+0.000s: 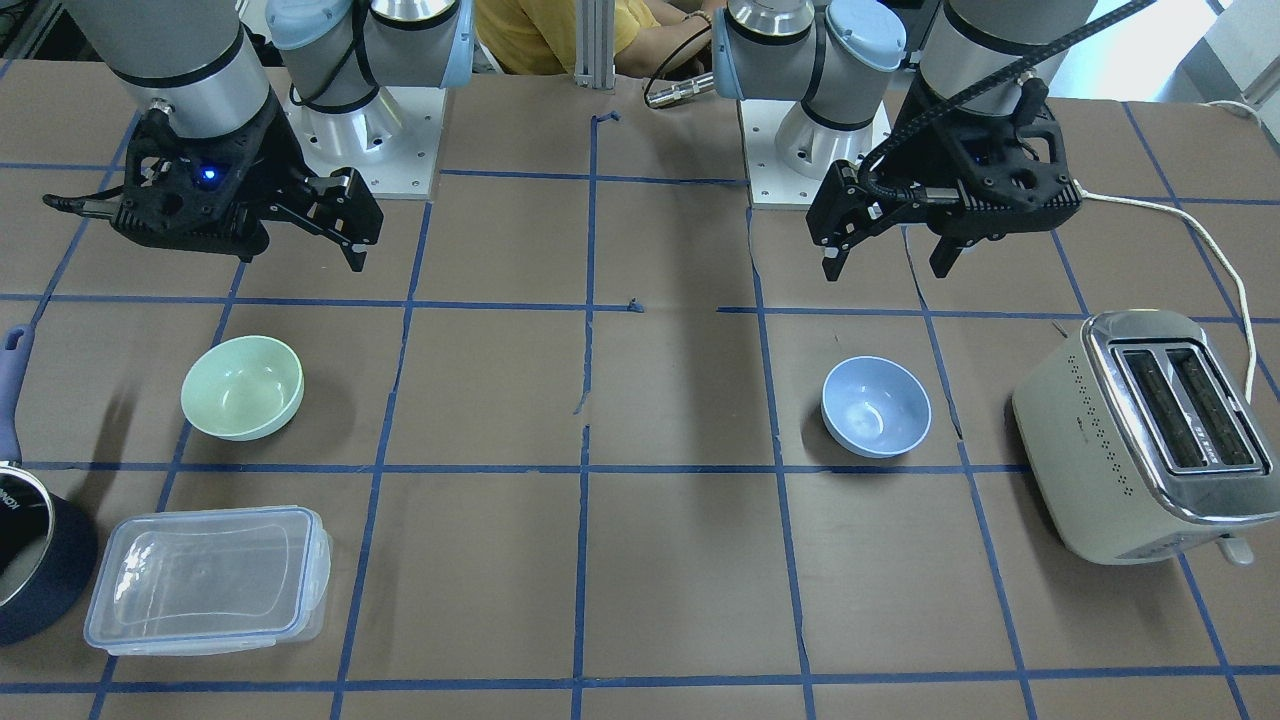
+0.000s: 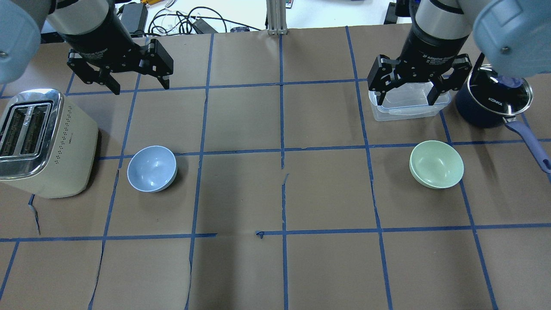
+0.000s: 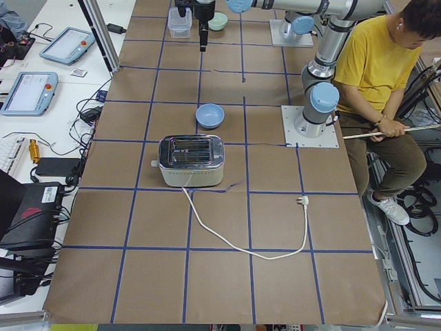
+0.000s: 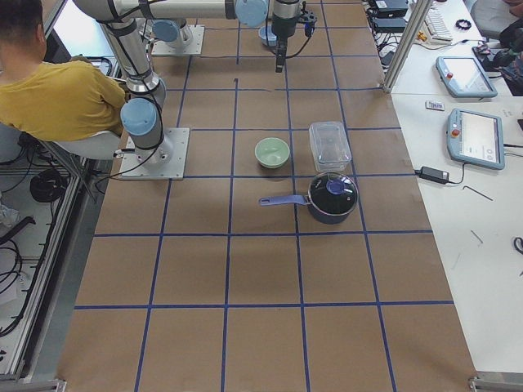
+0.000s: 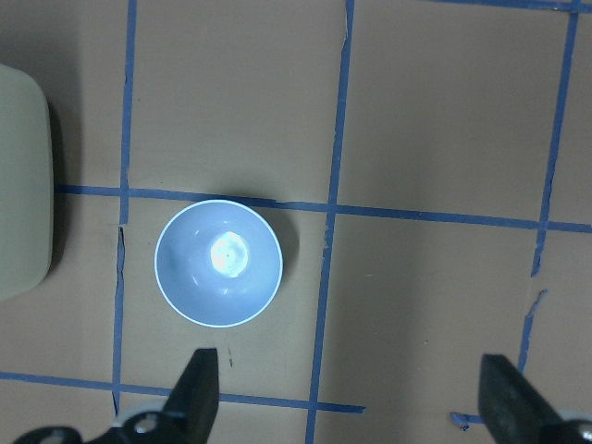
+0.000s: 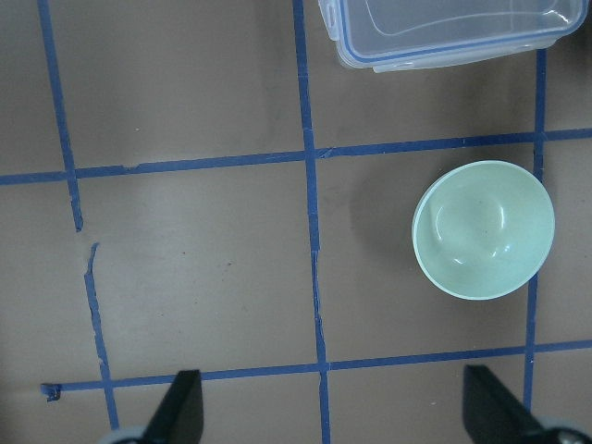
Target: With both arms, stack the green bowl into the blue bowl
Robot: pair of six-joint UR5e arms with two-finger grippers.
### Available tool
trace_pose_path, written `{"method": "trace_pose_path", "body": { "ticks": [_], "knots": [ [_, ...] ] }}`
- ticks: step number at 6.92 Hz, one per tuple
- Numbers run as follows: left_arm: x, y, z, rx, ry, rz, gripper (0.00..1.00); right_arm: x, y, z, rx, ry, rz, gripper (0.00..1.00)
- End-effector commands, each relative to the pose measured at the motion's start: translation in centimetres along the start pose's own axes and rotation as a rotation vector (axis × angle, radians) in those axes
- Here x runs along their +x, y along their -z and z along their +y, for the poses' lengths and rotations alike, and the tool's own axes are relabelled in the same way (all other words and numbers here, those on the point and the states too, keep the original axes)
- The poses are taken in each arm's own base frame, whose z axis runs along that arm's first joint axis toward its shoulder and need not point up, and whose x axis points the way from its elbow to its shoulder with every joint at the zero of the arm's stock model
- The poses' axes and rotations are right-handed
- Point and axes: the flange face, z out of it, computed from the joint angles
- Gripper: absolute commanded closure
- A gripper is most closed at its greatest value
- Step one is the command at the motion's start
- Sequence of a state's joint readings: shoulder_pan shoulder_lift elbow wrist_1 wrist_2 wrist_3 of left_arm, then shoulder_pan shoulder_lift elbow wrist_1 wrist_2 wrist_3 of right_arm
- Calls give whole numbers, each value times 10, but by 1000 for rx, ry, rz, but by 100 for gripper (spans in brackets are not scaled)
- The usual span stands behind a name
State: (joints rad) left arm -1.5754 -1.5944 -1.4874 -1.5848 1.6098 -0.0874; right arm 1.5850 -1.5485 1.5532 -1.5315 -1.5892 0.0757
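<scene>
I am looking down at the big brown table (image 2: 280, 267), and both arms hang high over it. The toaster (image 2: 47, 142) sits off to the outer side of the left gripper (image 2: 140, 88). The dark pot (image 2: 490, 103) and the clear plastic box (image 1: 205, 580) sit by the right gripper (image 2: 407, 101). The blue bowl (image 2: 152, 168) rests on the table under the left fingers (image 5: 199, 388), nearer one finger than the other and not between them. The green bowl (image 2: 437, 164) rests under the right fingers (image 6: 180, 407), off toward one finger and not between them either. Both pairs of fingers are spread wide and hold nothing. The bowls are well apart, so I think we are at the very start. Next, I would bring the right fingers down over the green bowl's rim and pinch it gently. The left ones can steady the blue bowl.
</scene>
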Motion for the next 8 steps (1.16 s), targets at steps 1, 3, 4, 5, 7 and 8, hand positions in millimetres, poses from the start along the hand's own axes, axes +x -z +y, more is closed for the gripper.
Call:
{"method": "trace_pose_path", "body": {
  "ticks": [1, 3, 4, 5, 7, 8],
  "knots": [
    [1, -1, -5, 21, -14, 2, 0, 1, 0, 3, -14, 10, 4, 0],
    [0, -1, -3, 17, -36, -4, 0, 2, 0, 4, -15, 10, 7, 0],
    [0, -1, -4, 17, -50, -4, 0, 2, 0, 4, -16, 10, 6, 0],
    [0, -2, -3, 14, -50, 0, 0, 1, 0, 4, -16, 10, 3, 0],
    [0, -1, 2, 13, -52, -3, 0, 1, 0, 5, -16, 10, -4, 0],
    [1, -2, 1, 11, -52, -2, 0, 1, 1, 5, -13, 10, -4, 0]
  ]
}}
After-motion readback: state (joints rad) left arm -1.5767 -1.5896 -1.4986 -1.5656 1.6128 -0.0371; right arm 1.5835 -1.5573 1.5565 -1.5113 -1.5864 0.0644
